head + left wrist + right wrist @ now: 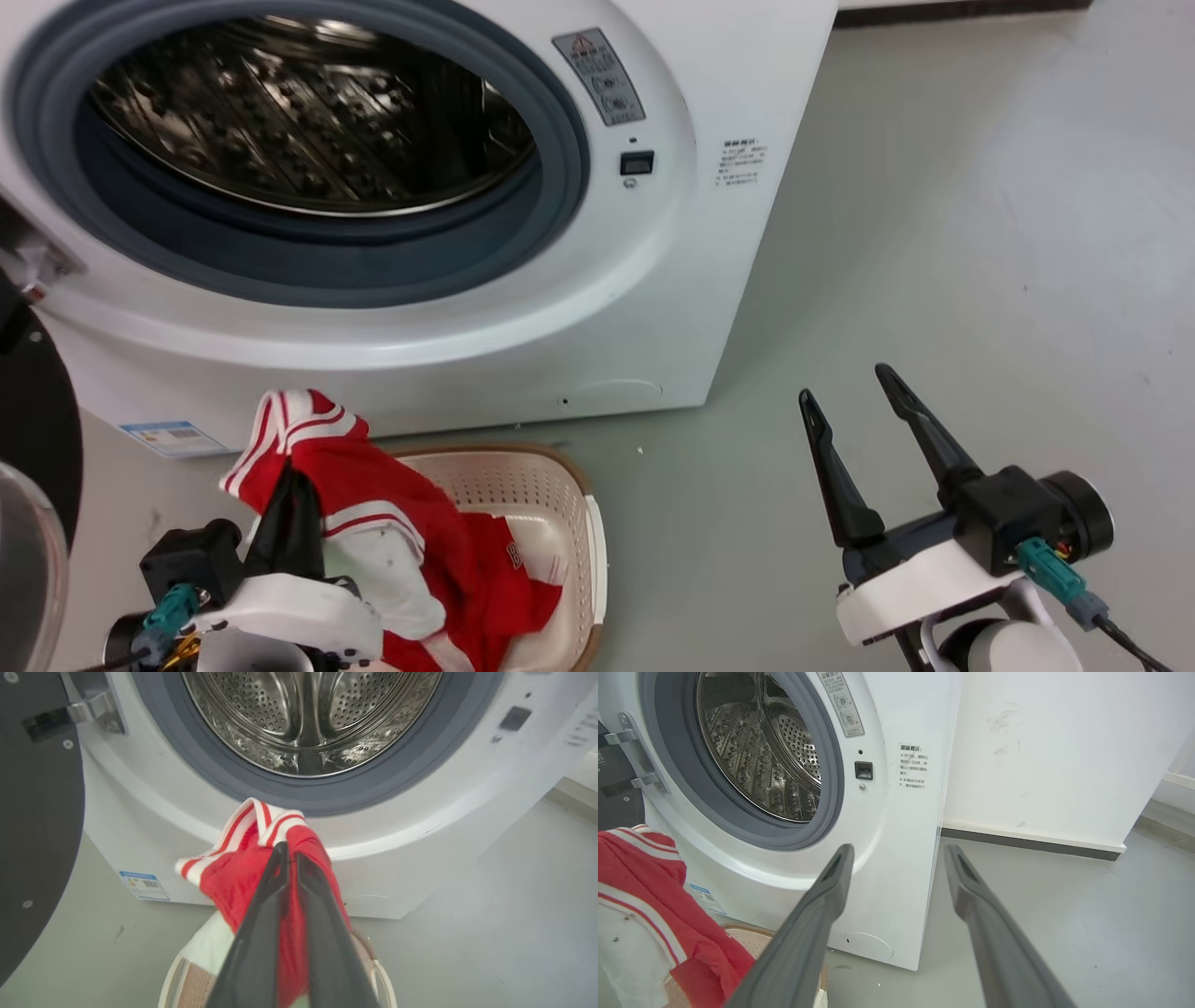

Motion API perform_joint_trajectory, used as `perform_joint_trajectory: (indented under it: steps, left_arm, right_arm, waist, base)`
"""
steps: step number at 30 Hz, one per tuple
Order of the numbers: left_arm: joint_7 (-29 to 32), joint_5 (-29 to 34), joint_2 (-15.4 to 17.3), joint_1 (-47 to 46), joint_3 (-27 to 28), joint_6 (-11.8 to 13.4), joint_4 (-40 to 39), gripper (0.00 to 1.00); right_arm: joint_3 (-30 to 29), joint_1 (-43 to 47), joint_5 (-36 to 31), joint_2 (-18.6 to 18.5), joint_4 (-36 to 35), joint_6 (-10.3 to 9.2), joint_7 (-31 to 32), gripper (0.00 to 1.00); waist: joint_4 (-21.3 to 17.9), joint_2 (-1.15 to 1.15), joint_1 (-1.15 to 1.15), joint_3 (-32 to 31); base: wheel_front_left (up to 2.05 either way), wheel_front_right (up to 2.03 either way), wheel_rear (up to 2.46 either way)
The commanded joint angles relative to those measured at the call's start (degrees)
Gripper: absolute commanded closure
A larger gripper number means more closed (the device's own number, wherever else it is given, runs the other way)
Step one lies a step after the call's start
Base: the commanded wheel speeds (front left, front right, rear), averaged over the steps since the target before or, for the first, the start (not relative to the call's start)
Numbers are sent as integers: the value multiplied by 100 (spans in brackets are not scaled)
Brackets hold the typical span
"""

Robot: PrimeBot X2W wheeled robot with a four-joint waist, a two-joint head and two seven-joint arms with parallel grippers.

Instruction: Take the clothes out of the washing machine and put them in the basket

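While I am pinching the clothes [373,471] with the left gripper [295,474] — its 2 fingers closed on the striped red fabric — the bundle is hanging over the left side of the basket [571,474], lower folds lying inside. The right gripper [843,385] is waiting with fingers spread, holding nothing, above bare floor [934,233]. Inside the washing machine [653,280], the drum [308,112] is looking empty. I am worrying about the release: the striped end is sitting near the rim, so opening here could spill it onto the floor — or cloth could cling to a finger.
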Motion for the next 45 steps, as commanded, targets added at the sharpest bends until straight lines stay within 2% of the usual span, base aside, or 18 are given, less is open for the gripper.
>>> perform_joint_trajectory:
  steps: [1,9,16,23,34,40,41,42,43,44,45]
  left_arm:
    - [-82,-52,-17,-168,40,-73,236,100]
    - [-464,-299,-180,-927,197,-615,2358,100]
    - [-582,-200,-264,-1675,434,-948,4070,100]
    - [-579,133,-250,-2141,879,-1102,4914,100]
    - [-580,375,-216,-2642,1059,-1361,5954,100]
    - [-580,466,-189,-2886,1137,-1402,6258,100]
    - [-580,486,-188,-2918,1138,-1406,6304,73]
    - [-580,493,-193,-2954,1142,-1439,6373,53]
    - [-580,503,-202,-2979,1137,-1457,6434,20]
    - [-580,497,-208,-3000,1150,-1466,6462,0]
    - [-580,499,-214,-3009,1166,-1469,6501,0]
  right_arm:
    - [15,-116,-1,8,-20,-4,-32,0]
    - [166,-487,38,8,-21,-4,-134,0]
    - [278,-810,61,10,0,-4,-239,0]
    - [393,-1057,29,9,-103,-4,-290,0]
    - [467,-1240,119,9,-109,-4,-406,0]
    - [509,-1340,173,9,-81,-4,-494,0]
    - [517,-1334,167,8,-63,-4,-507,0]
    - [530,-1337,170,9,-43,-4,-512,0]
    - [542,-1345,179,9,-14,-4,-506,0]
    - [547,-1353,195,9,9,-4,-521,0]
    - [552,-1362,201,8,42,-4,-535,0]
  waist:
    - [-106,0,0,229]
    - [-384,0,0,1019]
    - [-629,0,0,1657]
    - [-854,0,0,2259]
    - [-1080,0,0,2815]
    - [-1140,0,0,3011]
    - [-1147,0,0,3013]
    - [-1152,0,0,3011]
    - [-1156,0,0,2995]
    - [-1154,0,0,2968]
    - [-1152,0,0,2930]
  base:
    - [0,0,0]
    - [0,0,0]
    - [0,0,0]
    - [0,0,0]
    - [0,0,0]
    - [0,0,0]
    - [0,0,0]
    - [0,0,0]
    - [0,0,0]
    - [0,0,0]
    - [0,0,0]
